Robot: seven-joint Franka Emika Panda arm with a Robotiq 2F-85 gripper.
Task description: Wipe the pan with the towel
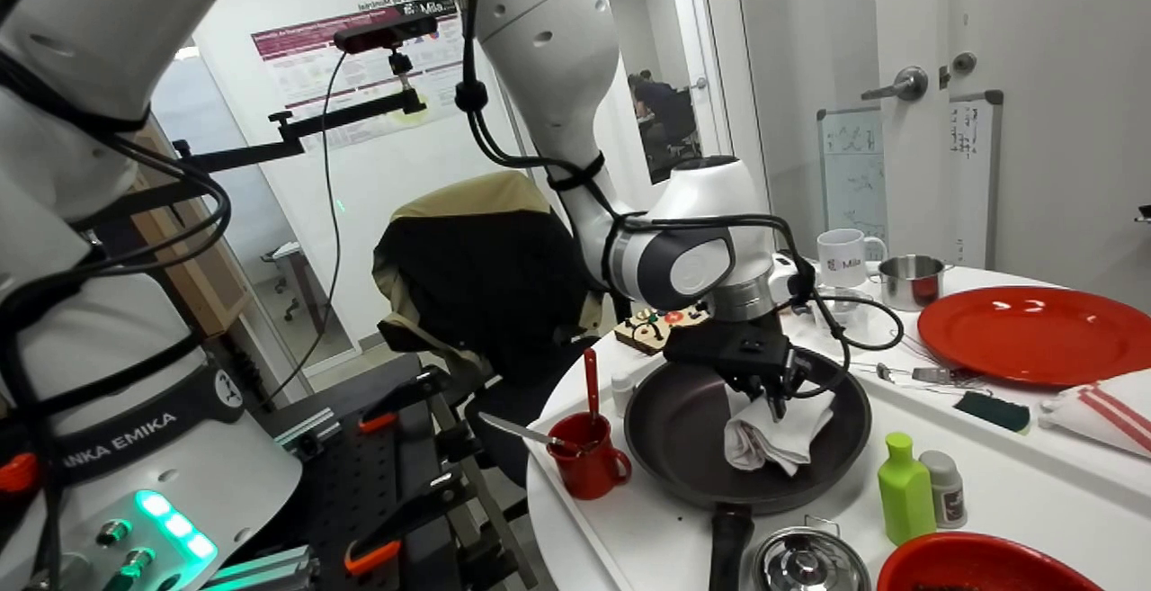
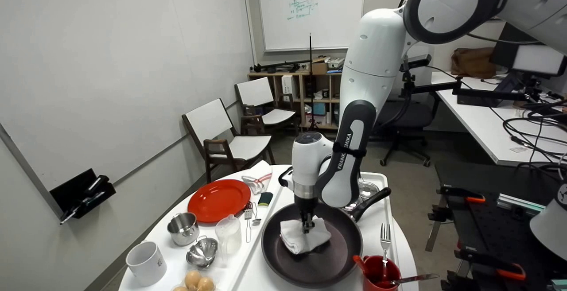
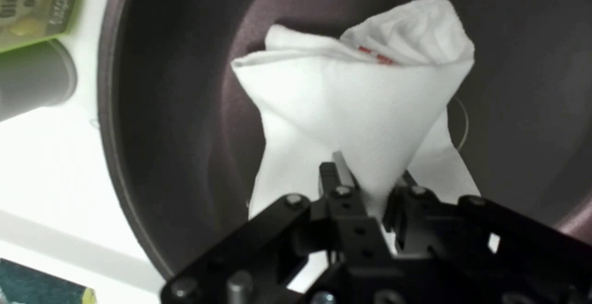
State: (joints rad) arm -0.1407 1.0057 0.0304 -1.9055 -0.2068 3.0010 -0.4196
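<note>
On the surface (image 2: 177, 258), a white tray (image 2: 257, 273) carries the pan (image 2: 334, 255). Its hand (image 3: 372, 176) pinches the towel (image 3: 351, 96) tight, likely leaving folds for wiping, the robot's.

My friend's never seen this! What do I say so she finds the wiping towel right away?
Follow the big white robot arm down to the round dark pan. The towel is the small, folded white cloth lying inside it. A red-striped cloth lies near the red plate, but only the towel is pinched in the jaws.
</note>
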